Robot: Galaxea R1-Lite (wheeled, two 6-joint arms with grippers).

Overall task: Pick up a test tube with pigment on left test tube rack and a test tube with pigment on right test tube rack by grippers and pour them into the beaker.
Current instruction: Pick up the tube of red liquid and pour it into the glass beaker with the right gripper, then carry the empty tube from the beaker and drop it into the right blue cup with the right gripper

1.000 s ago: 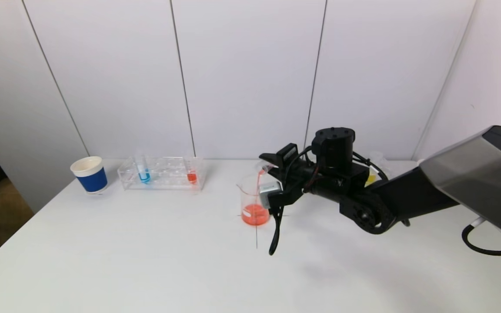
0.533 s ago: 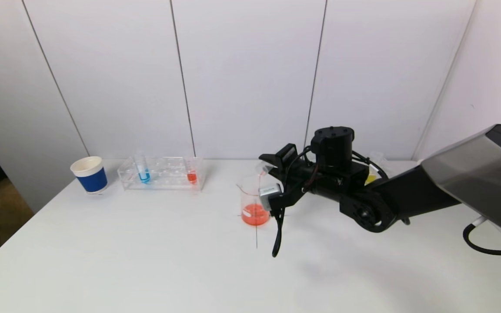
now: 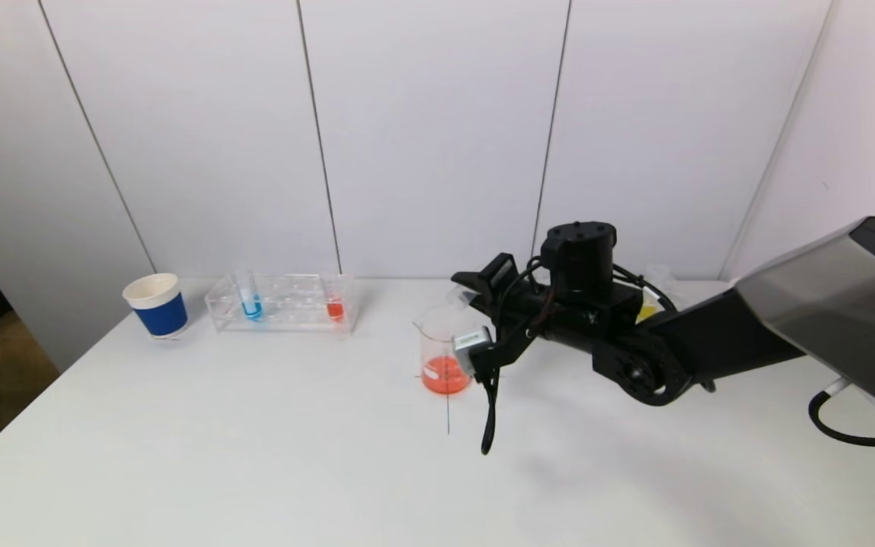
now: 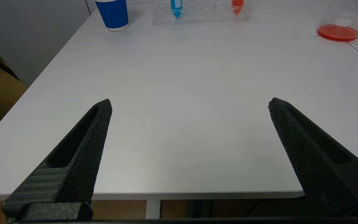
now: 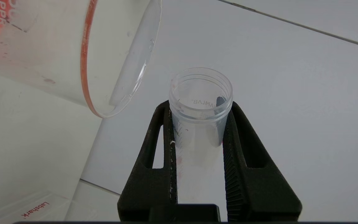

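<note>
- The test tube (image 5: 200, 102) is clear and looks emptied, with no liquid visible inside; it is tipped over, its open mouth just beside the rim of the beaker (image 3: 443, 346).
- The right gripper (image 5: 199, 107) is clamped on the test tube, 1 finger on each side just below the threaded neck, held above the tabletop (image 3: 255, 456) at the beaker's right side.
- The beaker stands upright near the middle of the tabletop, on a thin cross of dark lines, with a shallow layer of orange-red liquid at its bottom.
- The left test tube rack (image 3: 285, 302), clear plastic, sits near the tabletop's far edge, left of the beaker and well apart from it; it holds 1 tube with blue pigment (image 3: 251, 304) and 1 tube with red pigment (image 3: 335, 305), both upright.
- A blue paper cup (image 3: 156, 305) stands just beside the rack's left end, near the far left corner.
- Something yellow shows behind the right arm near the far edge; what it is I cannot tell.
- The left gripper (image 4: 190, 104) hangs over the tabletop's near edge, fingers spread wide apart and holding nothing.
</note>
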